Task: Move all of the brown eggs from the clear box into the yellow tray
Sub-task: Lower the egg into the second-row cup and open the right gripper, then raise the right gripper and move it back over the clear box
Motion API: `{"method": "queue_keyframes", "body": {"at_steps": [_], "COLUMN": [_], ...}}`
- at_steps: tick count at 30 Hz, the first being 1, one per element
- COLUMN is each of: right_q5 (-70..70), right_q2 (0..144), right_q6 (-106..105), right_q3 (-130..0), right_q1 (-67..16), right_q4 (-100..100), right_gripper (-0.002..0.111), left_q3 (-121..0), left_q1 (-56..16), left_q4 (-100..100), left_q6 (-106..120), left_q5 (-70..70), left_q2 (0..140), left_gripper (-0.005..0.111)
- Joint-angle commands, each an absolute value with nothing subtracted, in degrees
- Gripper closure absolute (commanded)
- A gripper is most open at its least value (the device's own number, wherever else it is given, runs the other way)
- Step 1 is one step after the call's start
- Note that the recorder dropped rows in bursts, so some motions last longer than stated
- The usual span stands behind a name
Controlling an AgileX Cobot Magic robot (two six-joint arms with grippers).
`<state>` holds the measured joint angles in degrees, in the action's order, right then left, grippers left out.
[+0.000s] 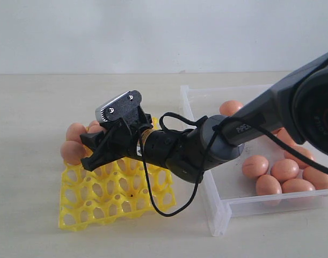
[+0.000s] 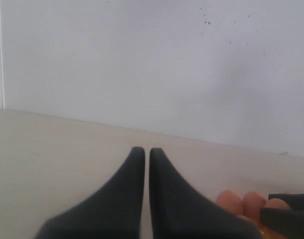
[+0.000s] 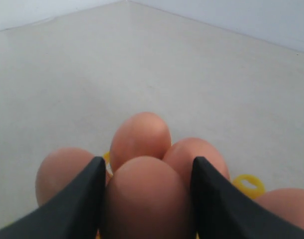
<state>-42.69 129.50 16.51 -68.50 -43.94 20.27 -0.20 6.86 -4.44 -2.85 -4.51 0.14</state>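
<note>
Right tool [image 3: 148,167] grasps 1 brown egg [image 3: 144,199] over yellow tray [image 1: 88,207], 10 o'clock corner. Crowded neighbour eggs [image 3: 140,132] could get knocked. Left tool [image 2: 142,152] clenched, empty.

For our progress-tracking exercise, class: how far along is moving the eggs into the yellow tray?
Done: a few brown eggs sit in the yellow tray. In hand: the right claw grips one egg over it. Left: several eggs lie in the clear box.

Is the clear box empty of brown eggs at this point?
No: the exterior view shows several brown eggs lying on the floor of the clear box, not in the tray.
</note>
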Motion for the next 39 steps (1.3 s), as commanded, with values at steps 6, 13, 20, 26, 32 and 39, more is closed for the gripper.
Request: {"method": "queue_keyframes", "body": {"at_steps": [6,13,20,26,32,39], "right_q5": [-42.9,-42.9,-37.9,-24.5,16.8,47.9], "right_q2": [129.4,129.4,125.9,112.4,97.2,96.7], "right_q6": [16.1,16.1,16.1,18.8,12.6,-2.1], "right_q3": [-68.8,-68.8,-68.7,-68.7,-68.8,-68.8], "right_q1": [-43.8,-43.8,-43.8,-43.8,-39.1,-19.9], "right_q4": [21.4,21.3,21.3,21.3,21.3,10.6], "right_gripper": [0.086,0.054,0.054,0.077,0.108,0.108], "left_q3": [0.0,0.0,0.0,0.0,0.0,0.0], "left_q1": [6.8,6.8,6.8,6.8,6.8,6.8], "left_q4": [-4.9,-4.9,-4.9,-4.9,-4.9,-4.9], "left_q6": [-3.4,-3.4,-3.4,-3.4,-3.4,-3.4], "left_q5": [-4.3,-4.4,-4.4,-4.4,-4.4,-4.4], "left_q2": [0.0,0.0,0.0,0.0,0.0,0.0], "left_gripper": [0.103,0.103,0.103,0.103,0.103,0.103]}}
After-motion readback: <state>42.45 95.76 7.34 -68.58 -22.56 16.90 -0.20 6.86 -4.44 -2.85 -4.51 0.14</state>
